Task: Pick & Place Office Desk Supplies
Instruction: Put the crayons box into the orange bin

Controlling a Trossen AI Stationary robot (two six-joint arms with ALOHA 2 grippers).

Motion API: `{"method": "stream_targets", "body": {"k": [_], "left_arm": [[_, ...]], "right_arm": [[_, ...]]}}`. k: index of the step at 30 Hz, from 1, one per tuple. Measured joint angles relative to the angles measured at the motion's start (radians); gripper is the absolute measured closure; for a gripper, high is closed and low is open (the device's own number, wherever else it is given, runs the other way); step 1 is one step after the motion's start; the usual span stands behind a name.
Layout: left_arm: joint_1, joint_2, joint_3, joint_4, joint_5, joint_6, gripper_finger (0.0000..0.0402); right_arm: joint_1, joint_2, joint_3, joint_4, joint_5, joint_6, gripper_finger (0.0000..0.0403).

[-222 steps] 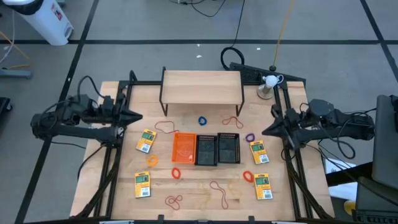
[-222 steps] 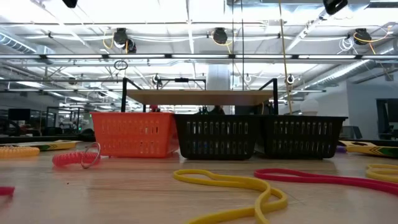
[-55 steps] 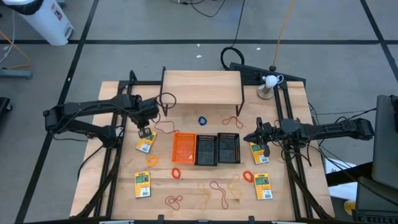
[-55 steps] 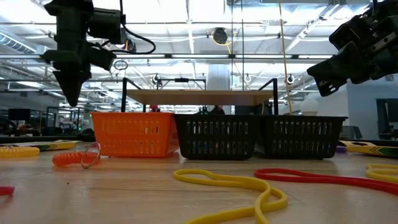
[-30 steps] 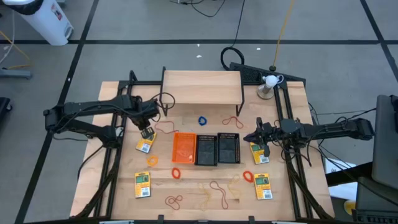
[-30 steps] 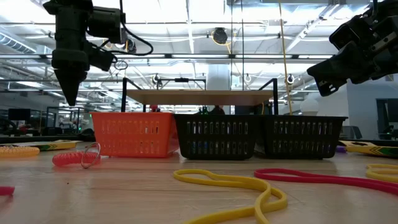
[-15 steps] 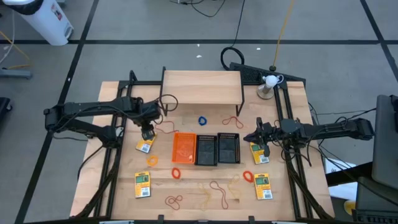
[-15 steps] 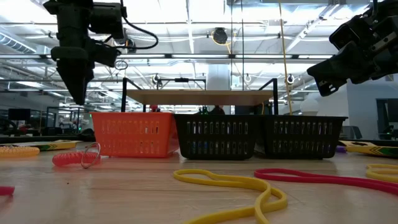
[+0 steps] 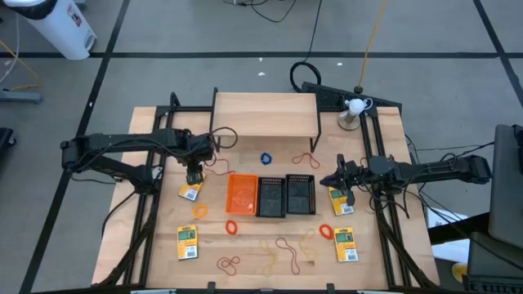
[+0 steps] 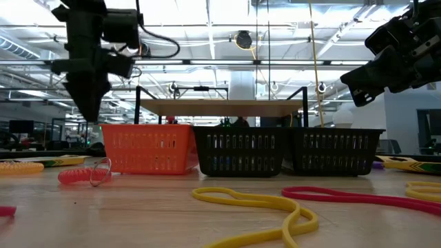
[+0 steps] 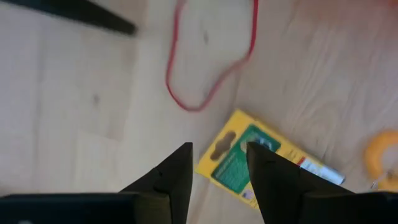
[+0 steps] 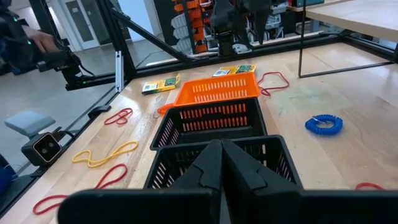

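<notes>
I hold my left gripper [image 11: 217,165], fingers parted, above the yellow-and-green rectangular pack [image 11: 261,158] to straddle it; right gripper [image 9: 337,181] waits closed.

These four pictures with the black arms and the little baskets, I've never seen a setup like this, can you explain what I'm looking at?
It is a two-armed robot at a wooden table, sorting desk supplies. One picture looks straight down, one looks level across the tabletop, and two come from cameras on the arms' wrists. In the middle stand an orange bin and two black bins; yellow-and-green packs and rubber bands lie scattered around, and a wooden shelf stands at the back. The left gripper, jaws apart, hovers over one pack and holds nothing. The right gripper, jaws shut and empty, waits above the table's right side.
</notes>
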Motion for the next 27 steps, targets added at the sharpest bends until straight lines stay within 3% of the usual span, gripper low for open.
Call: {"method": "stream_targets", "body": {"k": [17,27], "left_arm": [[-0.031,0.171,-0.010,-0.013,-0.002,0.008,0.0252],[-0.031,0.198,-0.010,-0.011,-0.002,0.002,0.0252]], "right_arm": [[0.000,0.000,0.000,-0.001,-0.004,0.002,0.0403],[0.000,0.002,0.000,-0.003,-0.004,-0.024,0.0403]]}}
